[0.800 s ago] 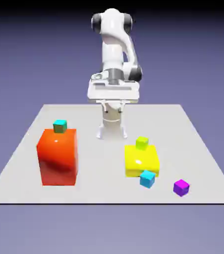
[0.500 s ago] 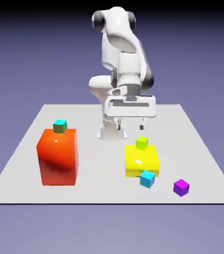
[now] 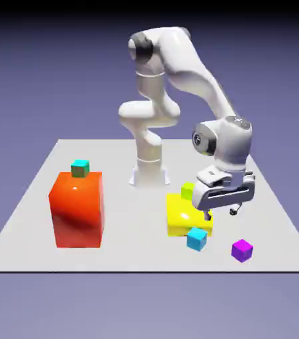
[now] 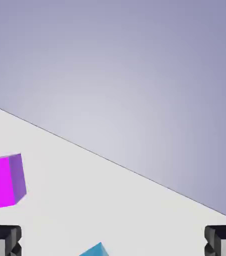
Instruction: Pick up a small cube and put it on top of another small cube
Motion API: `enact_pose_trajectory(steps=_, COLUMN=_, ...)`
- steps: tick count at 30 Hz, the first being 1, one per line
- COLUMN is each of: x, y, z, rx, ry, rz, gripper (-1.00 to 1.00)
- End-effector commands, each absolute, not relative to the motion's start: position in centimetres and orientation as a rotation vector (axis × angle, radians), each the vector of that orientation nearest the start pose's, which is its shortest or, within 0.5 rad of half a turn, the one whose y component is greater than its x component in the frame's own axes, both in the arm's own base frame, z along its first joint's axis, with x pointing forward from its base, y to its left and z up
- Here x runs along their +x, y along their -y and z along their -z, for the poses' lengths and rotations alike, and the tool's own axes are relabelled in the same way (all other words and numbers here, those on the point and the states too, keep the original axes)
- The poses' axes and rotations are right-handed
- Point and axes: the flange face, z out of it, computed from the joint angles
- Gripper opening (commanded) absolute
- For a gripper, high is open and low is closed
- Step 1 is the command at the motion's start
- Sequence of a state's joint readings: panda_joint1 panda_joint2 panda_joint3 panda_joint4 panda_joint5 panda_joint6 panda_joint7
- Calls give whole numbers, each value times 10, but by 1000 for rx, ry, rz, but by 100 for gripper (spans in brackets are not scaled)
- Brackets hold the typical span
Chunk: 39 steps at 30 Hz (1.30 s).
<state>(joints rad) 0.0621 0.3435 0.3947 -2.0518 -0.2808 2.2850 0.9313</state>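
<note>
Two grey fingers (image 4: 4, 239) stood wide apart, empty, to one side of the tiny purple cube (image 3: 242, 249); the tiny cyan cube (image 3: 196, 238) beside it risked a nudge during descent.

Fingertips (image 4: 3, 239): you see both grey tips in the bottom corners, set wide apart, nothing between them.
Purple cube (image 4: 4, 181): sits on the table at your left edge, just above the left tip.
Cyan cube (image 4: 94, 250): only a corner shows at the bottom edge.
Table (image 4: 115, 205): its edge runs diagonally, backdrop (image 4: 135, 75) beyond.
</note>
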Motion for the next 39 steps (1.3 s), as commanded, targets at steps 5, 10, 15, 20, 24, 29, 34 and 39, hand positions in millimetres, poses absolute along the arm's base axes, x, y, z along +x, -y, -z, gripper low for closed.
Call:
enact_pose_trajectory(steps=5, x=530, y=-292, z=-232, rx=-3275, ry=-395, rz=-226, gripper=0)
enact_pose_trajectory(steps=10, x=526, y=-331, z=-191, rx=-3319, ry=-325, rz=-434, gripper=0)
enact_pose_trajectory(steps=15, x=510, y=-328, z=-116, rx=-3325, ry=-314, rz=-474, gripper=0)
enact_pose_trajectory(steps=20, x=525, y=-338, z=-183, rx=-3325, ry=-314, rz=-474, gripper=-100)
enact_pose_trajectory(steps=24, x=493, y=-334, z=-212, rx=-3372, ry=-175, rz=-453, gripper=-100)
enact_pose_trajectory(steps=29, x=453, y=-322, z=-243, rx=-3415, ry=-29, rz=-433, gripper=-100)
enact_pose_trajectory(steps=34, x=412, y=-303, z=-270, rx=-3441, ry=90, rz=-419, gripper=-100)
enact_pose_trajectory(steps=39, x=370, y=-278, z=-292, rx=-3449, ry=186, rz=-409, gripper=-100)
